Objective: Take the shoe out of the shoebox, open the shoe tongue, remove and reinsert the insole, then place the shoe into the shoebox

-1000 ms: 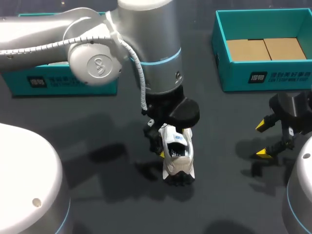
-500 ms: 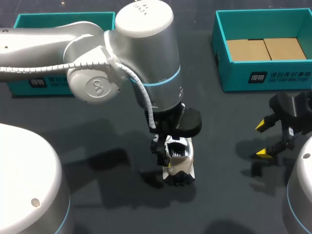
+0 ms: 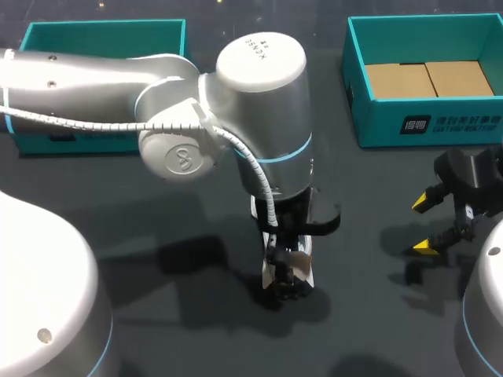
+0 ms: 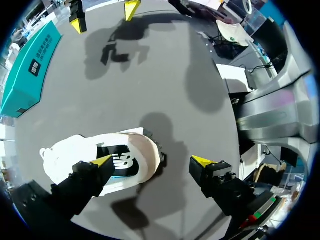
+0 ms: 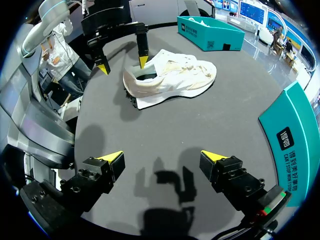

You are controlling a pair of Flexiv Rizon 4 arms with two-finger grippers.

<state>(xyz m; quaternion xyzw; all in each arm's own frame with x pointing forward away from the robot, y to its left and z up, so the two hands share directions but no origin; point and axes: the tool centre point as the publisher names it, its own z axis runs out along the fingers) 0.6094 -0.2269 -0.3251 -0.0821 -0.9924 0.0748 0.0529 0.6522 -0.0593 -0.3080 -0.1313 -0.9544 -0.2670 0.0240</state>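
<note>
Shoe (image 5: 172, 77): sitting on the desk (image 3: 157, 204), shoebox (image 3: 377, 118) at 1 o'clock. I am hovering left tool (image 4: 152, 160) wide over its heel; closing risks pinching the collar and dragging the shoe; right tool (image 5: 162, 157) wide at 3 o'clock.

Dark table (image 3: 157, 330); white shoe (image 4: 135, 150); left teal box (image 3: 94, 35); right teal box (image 3: 440, 126)

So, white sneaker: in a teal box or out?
Out: the white sneaker sits on the dark tabletop, outside left teal box and right teal box.
</note>
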